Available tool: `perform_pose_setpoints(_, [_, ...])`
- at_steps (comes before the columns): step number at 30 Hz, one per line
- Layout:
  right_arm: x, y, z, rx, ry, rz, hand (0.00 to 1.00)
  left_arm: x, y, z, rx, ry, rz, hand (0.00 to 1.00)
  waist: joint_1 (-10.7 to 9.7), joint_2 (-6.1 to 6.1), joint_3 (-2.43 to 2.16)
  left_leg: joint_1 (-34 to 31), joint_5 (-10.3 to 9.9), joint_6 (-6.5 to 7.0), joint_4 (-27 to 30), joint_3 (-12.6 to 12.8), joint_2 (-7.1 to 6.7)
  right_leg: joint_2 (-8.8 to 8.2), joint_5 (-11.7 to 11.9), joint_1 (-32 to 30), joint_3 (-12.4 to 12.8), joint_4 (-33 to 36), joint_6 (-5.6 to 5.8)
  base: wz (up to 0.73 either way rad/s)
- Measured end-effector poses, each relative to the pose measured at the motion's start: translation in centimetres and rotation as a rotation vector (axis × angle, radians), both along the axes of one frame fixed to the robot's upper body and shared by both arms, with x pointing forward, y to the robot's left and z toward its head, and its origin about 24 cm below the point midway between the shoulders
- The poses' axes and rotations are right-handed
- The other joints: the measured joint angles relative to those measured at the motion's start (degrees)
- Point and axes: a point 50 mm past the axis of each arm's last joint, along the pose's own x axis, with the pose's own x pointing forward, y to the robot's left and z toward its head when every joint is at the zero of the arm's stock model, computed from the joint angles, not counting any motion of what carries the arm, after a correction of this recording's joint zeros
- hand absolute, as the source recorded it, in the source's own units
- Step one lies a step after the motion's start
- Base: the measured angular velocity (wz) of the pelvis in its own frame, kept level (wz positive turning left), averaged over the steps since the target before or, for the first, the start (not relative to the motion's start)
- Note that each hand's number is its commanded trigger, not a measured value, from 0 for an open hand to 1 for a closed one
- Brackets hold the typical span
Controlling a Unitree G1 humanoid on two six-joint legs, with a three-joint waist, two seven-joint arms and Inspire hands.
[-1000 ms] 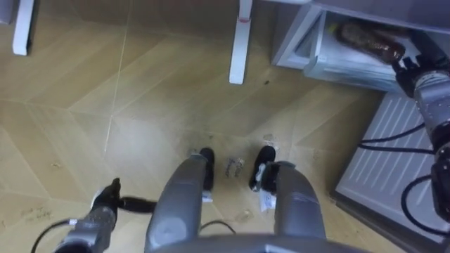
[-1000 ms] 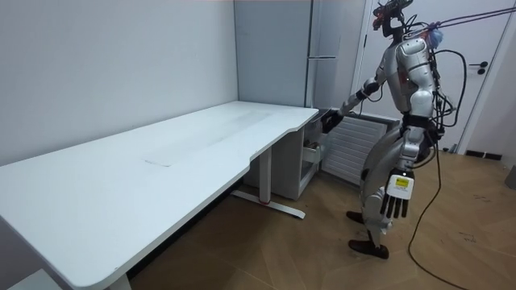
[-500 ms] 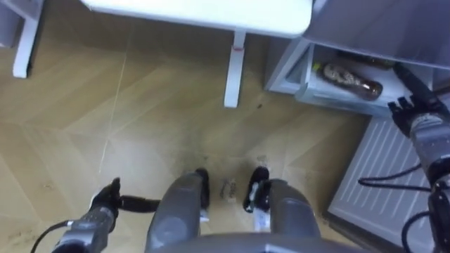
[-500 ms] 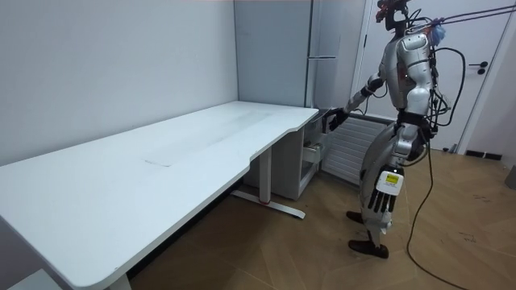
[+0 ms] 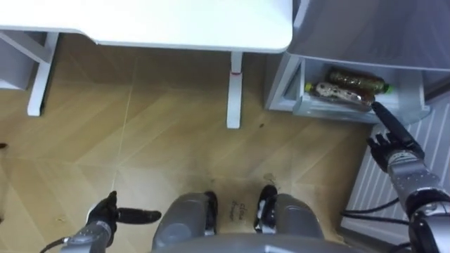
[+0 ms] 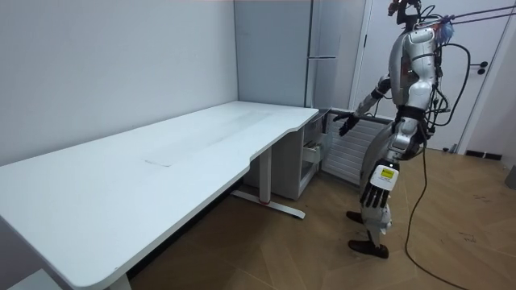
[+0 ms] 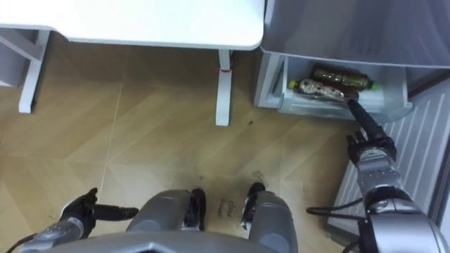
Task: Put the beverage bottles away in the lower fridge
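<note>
Clearly the two drinks (image 5: 351, 77) lie side by side in the open lower fridge drawer (image 5: 330, 112), beside the white surface (image 5: 176, 24). The right robot hand (image 5: 395, 149) is released, fingers straight, just in front of the drawer, holding nothing. The left robot hand (image 5: 104, 212) hangs low over the floor (image 5: 140, 126), relaxed too.

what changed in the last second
The right hand, open, has drawn back from the lower fridge compartment and the bottles in it, as the robot straightened up. The bottles stay lying in the compartment; the left hand still hangs open at its side.
</note>
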Motion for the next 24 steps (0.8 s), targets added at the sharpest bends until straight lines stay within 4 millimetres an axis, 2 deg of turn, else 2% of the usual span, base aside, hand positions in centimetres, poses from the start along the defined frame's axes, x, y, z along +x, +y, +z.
perform_pose_setpoints(3, [0.1,0.2,-0.1,0.005,-0.002,0.001,0.0,-0.5,0.1,-0.1,0.01,0.021,0.007,0.0,-0.01,0.26,0.17,-2.82,-1.35,-0.02,3.54,-0.4,0.05,-0.17,-1.23,-2.59,0.2,3.29,-0.11,0.02])
perform_pose_setpoints(7, [0.1,0.2,-0.1,0.014,0.001,-0.014,0.0,-1.0,0.2,-0.3,0.017,0.046,0.009,0.0,0.02,0.1,0.31,-8.28,-4.43,0.09,11.06,-0.78,0.18,-0.97,-4.26,-8.07,0.64,10.84,-0.21,0.04])
perform_pose_setpoints(9, [0.6,0.3,0.2,0.021,-0.019,-0.017,0.0,-1.2,0.3,-0.3,0.021,0.051,0.01,0.0,0.05,-0.1,0.48,-10.98,-5.8,0.19,14.49,-0.55,0.26,-1.18,-5.56,-11.04,1.45,14.42,-0.13,-0.02])
perform_pose_setpoints(14, [2.4,0.5,1.3,0.053,-0.095,-0.033,0.0,-1.4,0.1,-0.4,0.041,0.083,-0.016,0.0,-0.03,-0.55,0.77,-19.45,-10.13,0.36,25.53,-0.25,0.02,-2.94,-9.93,-20.08,2.76,26.19,-0.15,0.01])
perform_pose_setpoints(15, [2.5,0.5,1.3,0.059,-0.105,-0.036,0.0,-1.4,0.1,-0.4,0.041,0.083,-0.019,0.0,0.02,-0.66,0.84,-20.37,-10.6,0.39,26.92,-0.25,-0.03,-3.11,-10.47,-21.1,2.99,27.63,-0.13,0.06])
perform_pose_setpoints(18, [2.8,0.5,1.6,0.068,-0.13,-0.033,0.0,-1.2,-0.1,-0.4,0.039,0.087,-0.021,0.0,0.6,-0.91,0.94,-24.83,-13.62,0.43,33.94,-0.23,0.2,-3.72,-13.28,-25.65,3.67,34.6,-0.16,0.02])
perform_pose_setpoints(19, [3.4,0.4,2.0,0.067,-0.151,-0.021,0.0,-0.9,-0.1,-0.3,0.041,0.078,-0.023,0.0,0.79,-0.87,0.9,-27.06,-14.57,0.52,36.69,-0.18,0.45,-3.89,-14.31,-28.02,3.88,37.14,0.08,-0.04])
perform_pose_setpoints(23, [5.5,0.1,3.9,0.066,-0.25,-0.007,0.0,-0.3,-0.3,-0.2,0.041,0.067,-0.043,0.0,1.2,-0.9,0.93,-32.96,-17.86,0.75,45.94,-0.11,1.02,-4.55,-17.03,-34.22,4.79,46.18,-0.66,0.0])
perform_pose_setpoints(24, [6.3,0.2,4.6,0.069,-0.282,0.002,0.0,-0.2,-0.4,-0.2,0.04,0.07,-0.055,0.0,1.12,-0.9,0.96,-34.13,-18.81,0.78,48.18,-0.11,1.11,-4.77,-17.99,-35.54,5.09,48.39,-0.53,0.0])
